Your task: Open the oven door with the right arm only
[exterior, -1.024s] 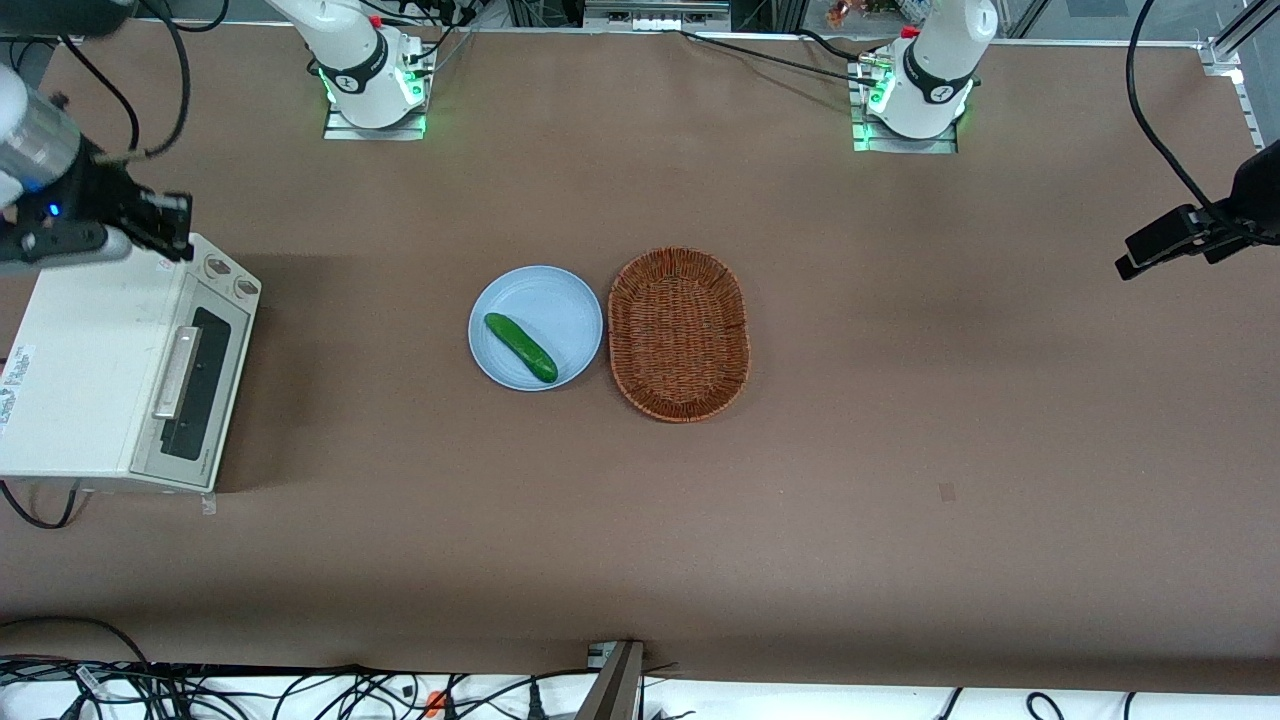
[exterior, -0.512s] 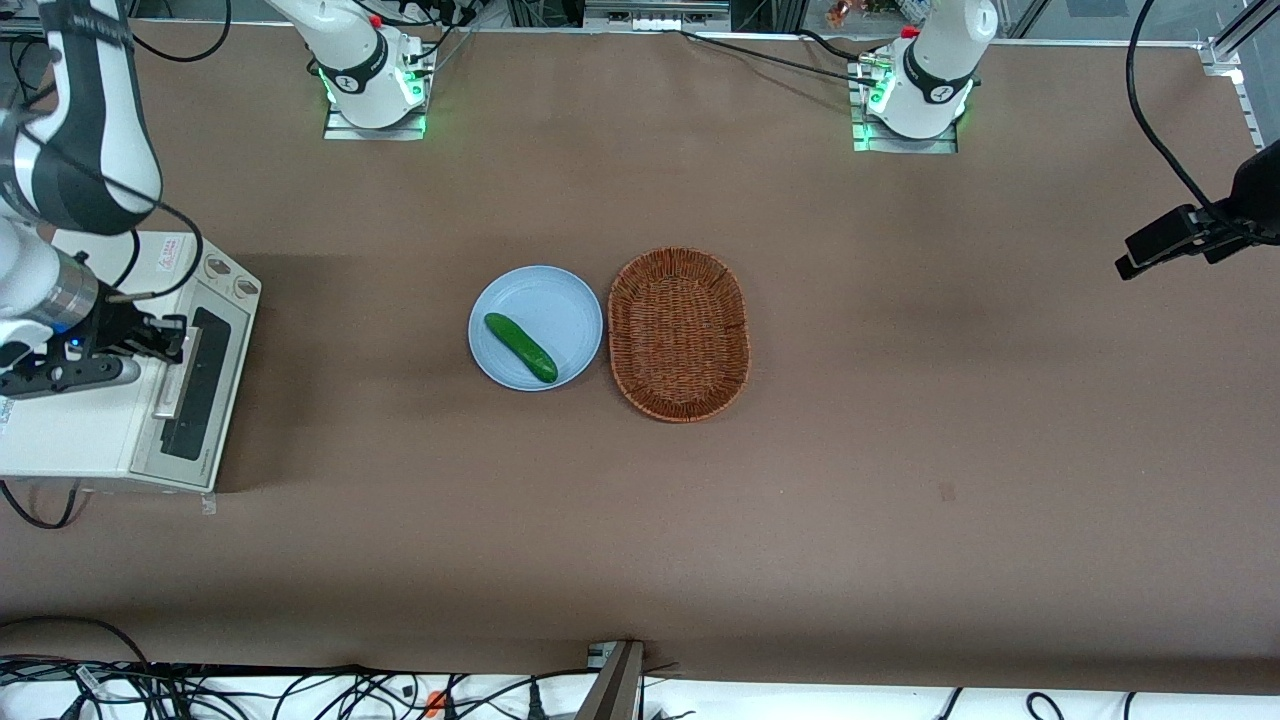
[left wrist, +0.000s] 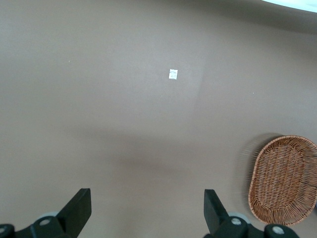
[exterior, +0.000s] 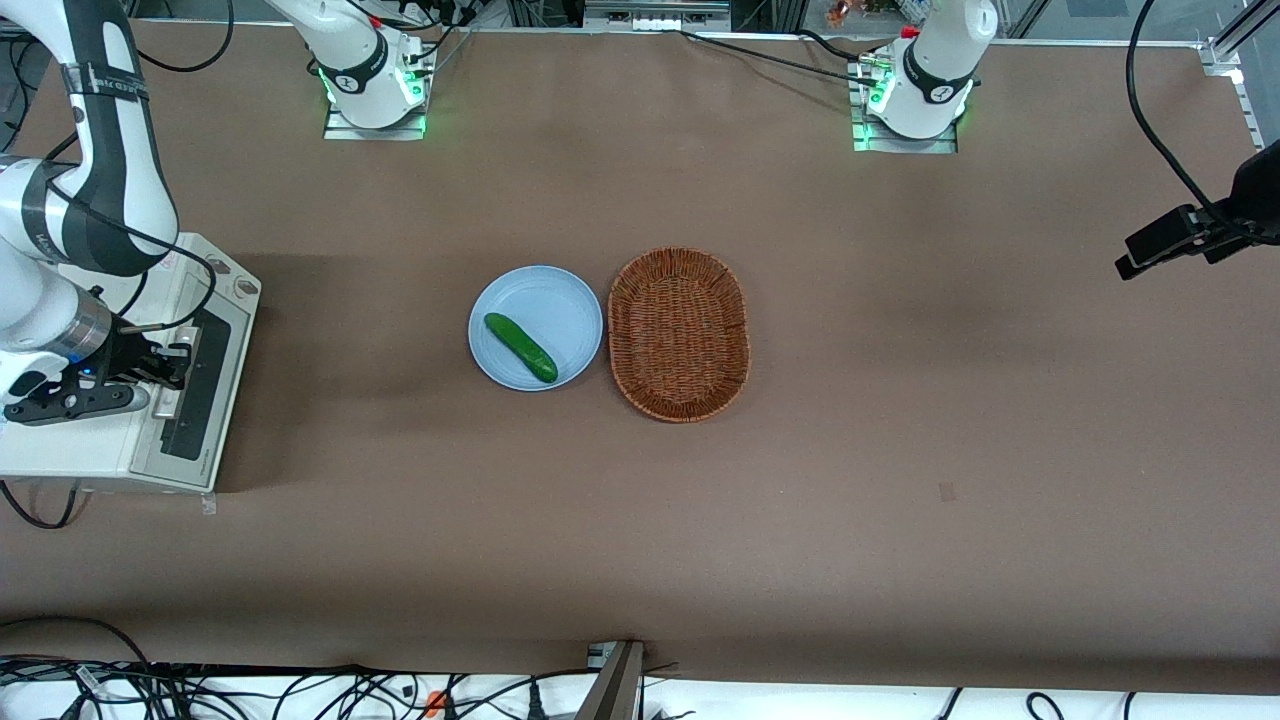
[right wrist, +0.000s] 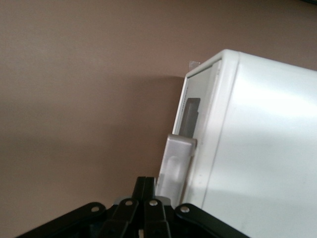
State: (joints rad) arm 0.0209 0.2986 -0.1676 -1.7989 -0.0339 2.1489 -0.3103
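Note:
The cream toaster oven [exterior: 75,425] stands at the working arm's end of the table. Its oven door [exterior: 205,385] with the dark window is closed, flat against the oven's front. The long silver bar handle [exterior: 167,405] runs along the door's upper edge. The right arm [exterior: 95,190] reaches over the oven top, and its black gripper [exterior: 172,366] is shut, fingertips at the handle's middle with nothing between them. In the right wrist view the shut gripper [right wrist: 148,182] sits just beside the handle [right wrist: 176,161], with the door [right wrist: 194,111] seen edge-on.
The knob panel [exterior: 232,278] is on the oven's front beside the door, farther from the front camera. A blue plate [exterior: 550,300] with a green cucumber [exterior: 520,347] and an oval wicker basket [exterior: 679,333] lie mid-table in front of the oven.
The right arm has swung along the oven top from the knob end toward the front camera, and its gripper now sits at the middle of the door handle.

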